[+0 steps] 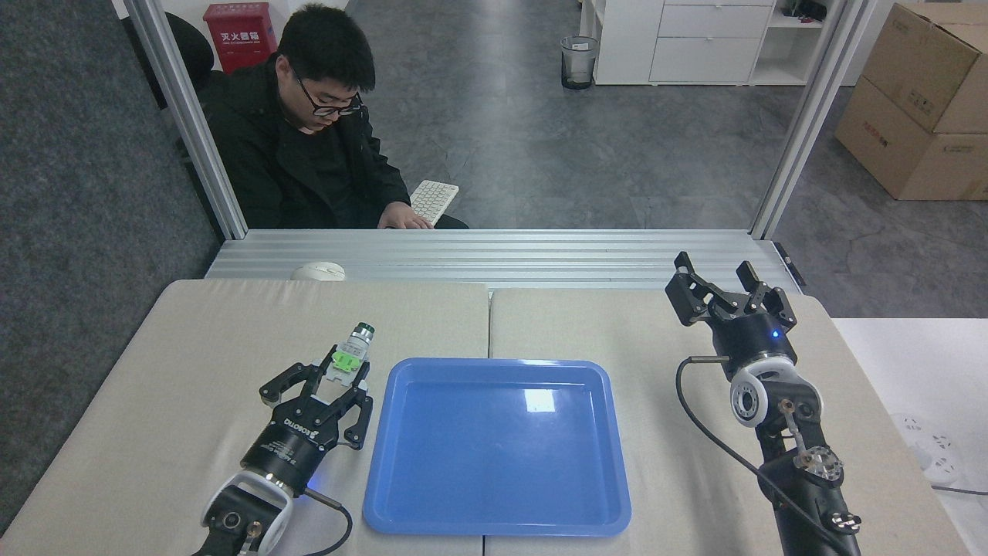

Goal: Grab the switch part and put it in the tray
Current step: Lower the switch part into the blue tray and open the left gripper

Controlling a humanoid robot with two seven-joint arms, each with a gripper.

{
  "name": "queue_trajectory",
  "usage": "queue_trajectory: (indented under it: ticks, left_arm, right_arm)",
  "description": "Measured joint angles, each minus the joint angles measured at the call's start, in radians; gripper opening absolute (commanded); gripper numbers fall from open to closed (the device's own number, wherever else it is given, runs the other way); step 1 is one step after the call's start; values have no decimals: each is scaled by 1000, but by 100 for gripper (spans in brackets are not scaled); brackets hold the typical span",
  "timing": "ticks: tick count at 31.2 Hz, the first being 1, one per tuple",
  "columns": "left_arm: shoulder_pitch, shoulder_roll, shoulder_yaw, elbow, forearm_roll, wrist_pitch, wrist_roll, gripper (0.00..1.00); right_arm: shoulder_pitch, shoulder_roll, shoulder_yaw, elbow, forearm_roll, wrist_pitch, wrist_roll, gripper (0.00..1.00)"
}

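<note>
The switch part (pixel 349 355), a small white block with a green middle and a dark-tipped silvery end, sticks out of my left gripper (pixel 337 375), which is shut on its white end. It hangs just left of the blue tray's (pixel 494 525) far-left corner, pointing up and away. The tray lies flat at the table's middle with nothing in it. My right gripper (pixel 722 286) stands open over the far right of the table, holding nothing.
A white computer mouse (pixel 318 271) rests on the metal ledge behind the table. A person sits beyond the ledge with a hand on a keyboard (pixel 432 201). A white power strip (pixel 926 455) lies at the right edge.
</note>
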Motion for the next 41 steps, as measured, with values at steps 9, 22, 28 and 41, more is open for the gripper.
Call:
queue_trajectory:
  ticks: [9,22,28,41]
  left_arm:
    - [-7,-38,-94,14,-28,-13,-7,36]
    - [-5,-62,-163,27,-31,-15,-7,69]
    - [-2,-69,-172,20,-27,-10,-7,76]
    - [-84,-68,-25,-15,94,-1,-11,92]
  right_arm:
    - [0,0,0,0,0,0,0,100]
    - [0,0,0,0,0,0,0,100]
    - [0,0,0,0,0,0,0,100]
    - [0,2,0,0,0,0,0,100]
